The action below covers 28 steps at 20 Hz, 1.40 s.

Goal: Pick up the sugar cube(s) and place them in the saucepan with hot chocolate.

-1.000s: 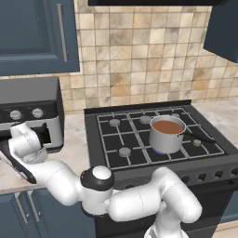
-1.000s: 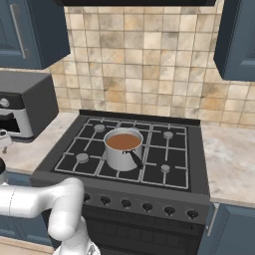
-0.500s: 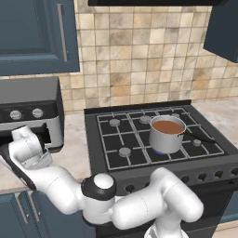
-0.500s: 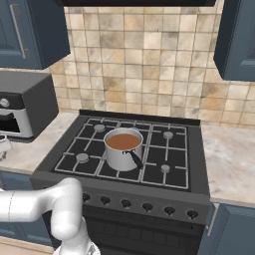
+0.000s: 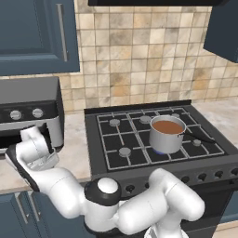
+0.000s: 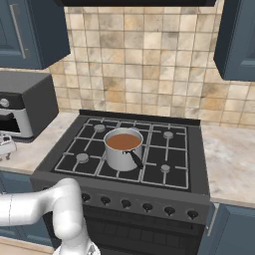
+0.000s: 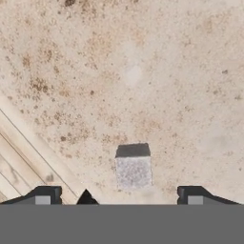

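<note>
A small greyish-white sugar cube (image 7: 133, 167) lies on the speckled counter, slightly right of centre between my two dark fingertips (image 7: 45, 195). My gripper (image 7: 119, 196) is open and straddles the cube without touching it. From the left base view the gripper (image 5: 45, 161) points down at the counter in front of the oven, far left of the stove. The saucepan with hot chocolate (image 5: 166, 134) stands on the stove's central burner, its dark handle pointing right. It also shows mid-stove in the right base view, saucepan (image 6: 123, 148), with the gripper (image 6: 5, 145) at the left edge.
A grey countertop oven (image 5: 29, 111) stands just behind the hand. The counter's front edge (image 7: 33, 152) runs close to the cube on the lower left. The black gas stove (image 6: 149, 164) lies to the right, with blue cabinets above.
The hand has dropped a little toward the counter and shifted slightly right. The saucepan has not moved.
</note>
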{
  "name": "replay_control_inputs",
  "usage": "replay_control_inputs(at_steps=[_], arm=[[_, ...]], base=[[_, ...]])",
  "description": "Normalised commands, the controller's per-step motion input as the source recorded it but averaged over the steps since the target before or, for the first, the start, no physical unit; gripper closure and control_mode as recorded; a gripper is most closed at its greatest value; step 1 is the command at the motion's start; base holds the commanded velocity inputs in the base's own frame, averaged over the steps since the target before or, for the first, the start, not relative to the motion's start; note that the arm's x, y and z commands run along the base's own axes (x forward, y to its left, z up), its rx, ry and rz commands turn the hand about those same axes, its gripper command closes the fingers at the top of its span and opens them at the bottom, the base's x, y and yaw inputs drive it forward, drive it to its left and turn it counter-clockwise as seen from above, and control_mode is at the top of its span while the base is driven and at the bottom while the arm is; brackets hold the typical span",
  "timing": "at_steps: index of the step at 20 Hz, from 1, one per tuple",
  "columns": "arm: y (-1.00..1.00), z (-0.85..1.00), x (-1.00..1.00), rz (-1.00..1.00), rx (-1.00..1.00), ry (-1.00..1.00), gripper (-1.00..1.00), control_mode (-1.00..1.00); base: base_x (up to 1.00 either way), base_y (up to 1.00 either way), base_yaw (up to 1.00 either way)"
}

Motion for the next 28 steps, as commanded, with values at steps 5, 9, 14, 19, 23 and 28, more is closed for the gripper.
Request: replay_control_inputs(at_steps=[5, 9, 14, 19, 23, 28], arm=[[0.00, 0.00, 0.29, 0.00, 0.00, 0.00, -1.00, -1.00], [0.00, 0.00, 0.29, 0.00, 0.00, 0.00, -1.00, -1.00], [0.12, -0.01, 0.06, 0.00, 0.00, 0.00, -1.00, -1.00], [0.11, -0.04, 0.00, 0.00, 0.00, 0.00, -1.00, -1.00], [0.05, -0.05, 0.00, 0.00, 0.00, 0.00, -1.00, -1.00], [0.04, -0.08, 0.00, 0.00, 0.00, 0.00, -1.00, -1.00]], base=[[0.00, 0.00, 0.00], [0.00, 0.00, 0.00], [0.00, 0.00, 0.00], [0.00, 0.00, 0.00], [0.00, 0.00, 0.00], [0.00, 0.00, 0.00]])
